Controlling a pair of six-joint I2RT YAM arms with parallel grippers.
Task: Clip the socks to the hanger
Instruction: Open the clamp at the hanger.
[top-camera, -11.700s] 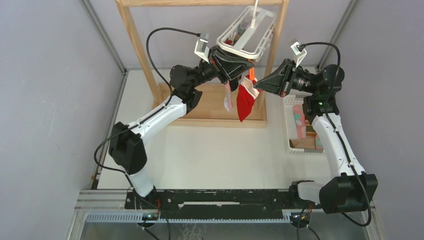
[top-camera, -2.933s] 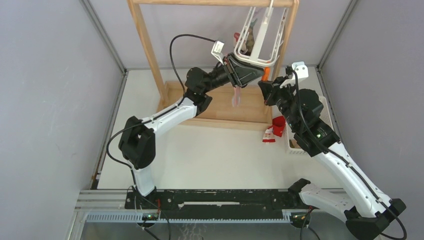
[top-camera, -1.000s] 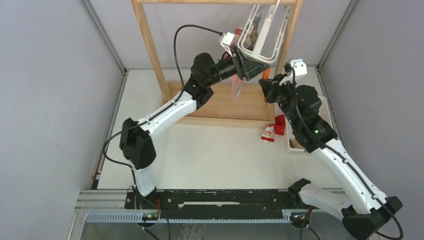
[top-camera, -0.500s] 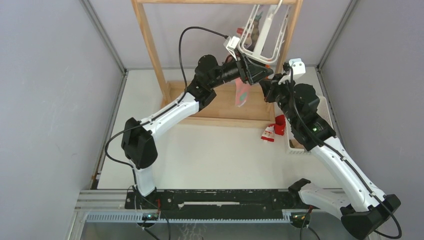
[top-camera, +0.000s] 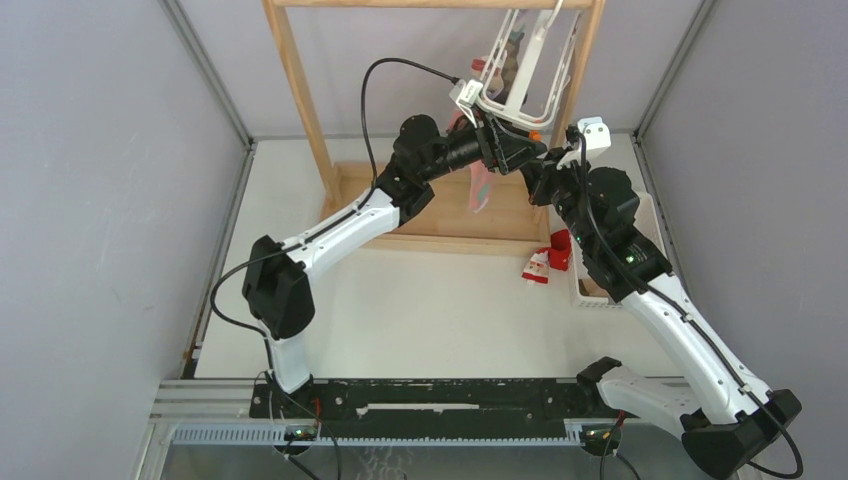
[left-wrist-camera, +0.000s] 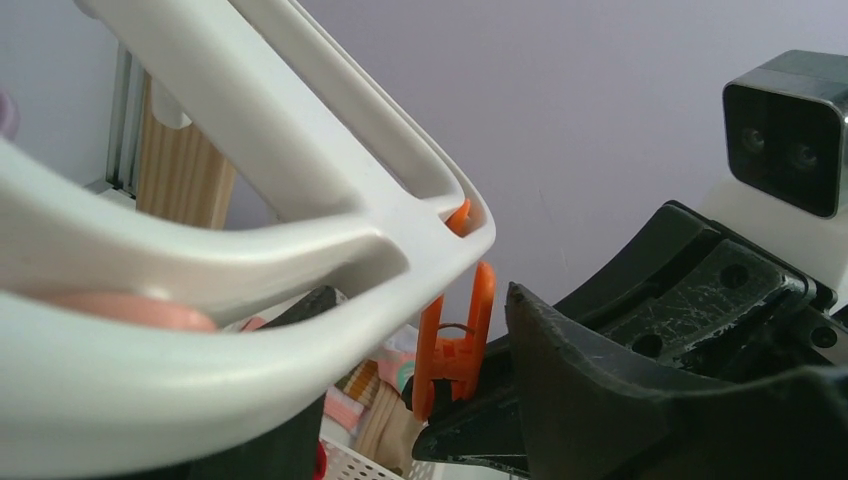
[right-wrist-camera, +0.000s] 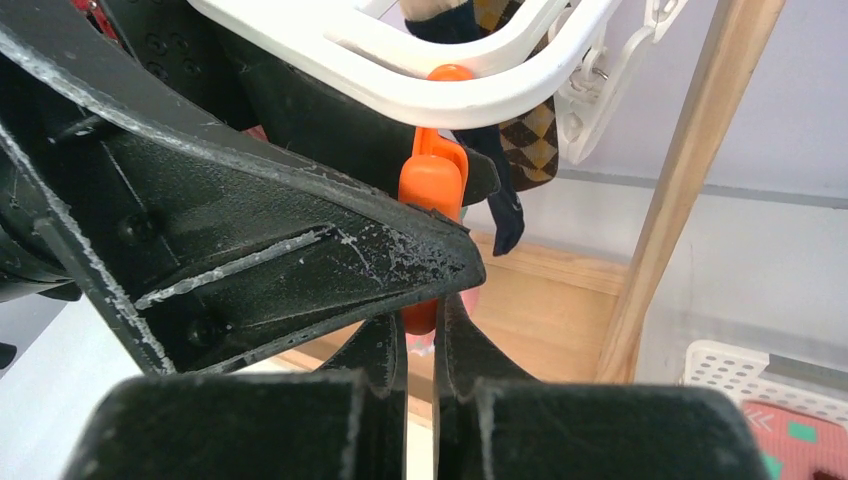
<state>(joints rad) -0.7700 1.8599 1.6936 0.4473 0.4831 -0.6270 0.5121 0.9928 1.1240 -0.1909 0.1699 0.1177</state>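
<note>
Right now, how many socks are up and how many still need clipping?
Done: a dark sock hangs from the hanger. In hand: the left gripper has its fingers around an orange clip just below the hanger, the right gripper pinches the same clip, a pink sock dangling beside. Left: a red sock on the table, more in the basket.

A: Supporting surface?
B: White table (top-camera: 420, 310). A wooden rack (top-camera: 440, 215) stands on its flat base at far centre.
A: Loose items?
B: One crumpled red sock (top-camera: 550, 258) with white markings, right of centre, near the base's front edge. A white slatted basket (top-camera: 590, 298) sits just beside it, at the right.
</note>
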